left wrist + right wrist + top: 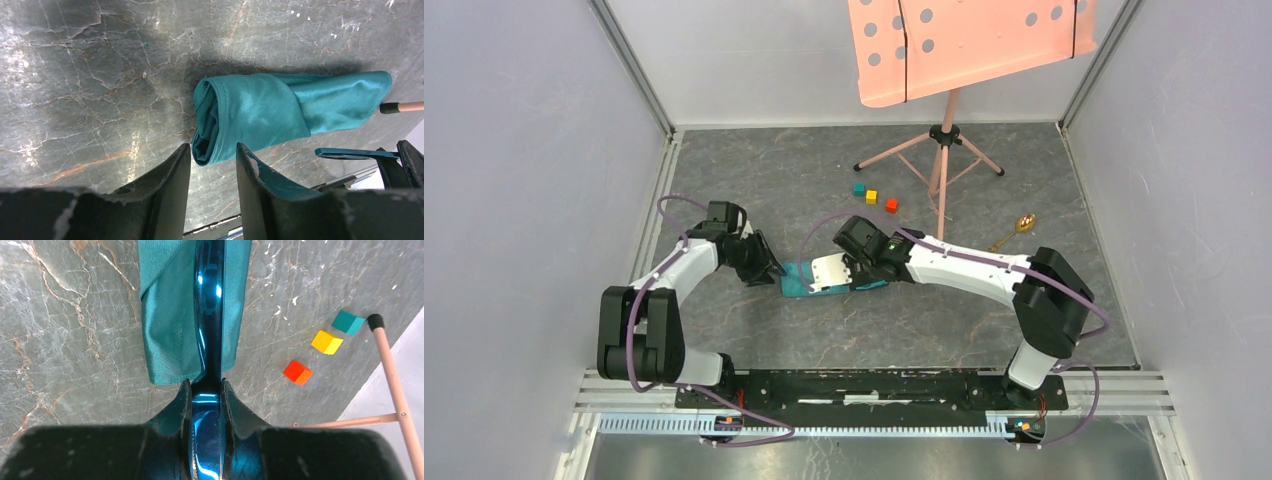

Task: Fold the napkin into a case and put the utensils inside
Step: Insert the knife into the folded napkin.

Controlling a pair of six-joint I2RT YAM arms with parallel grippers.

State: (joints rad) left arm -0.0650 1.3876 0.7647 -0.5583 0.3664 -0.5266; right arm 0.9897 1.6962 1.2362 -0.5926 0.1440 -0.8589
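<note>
Forearm (959, 265) stretched leftward — right gripper (206, 386) pinches blue utensil (209, 315) over case (167, 335).

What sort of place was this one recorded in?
Likely a robotics lab cell: plain grey panel walls on aluminium framing, a marble-patterned tabletop, and a pink music stand near small coloured cubes.

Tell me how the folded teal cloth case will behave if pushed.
The folded teal cloth case looks soft and loosely rolled, so it would probably crumple or unfold rather than slide whole. Its satin sheen suggests it may slip easily on the smooth marbled tabletop.
</note>
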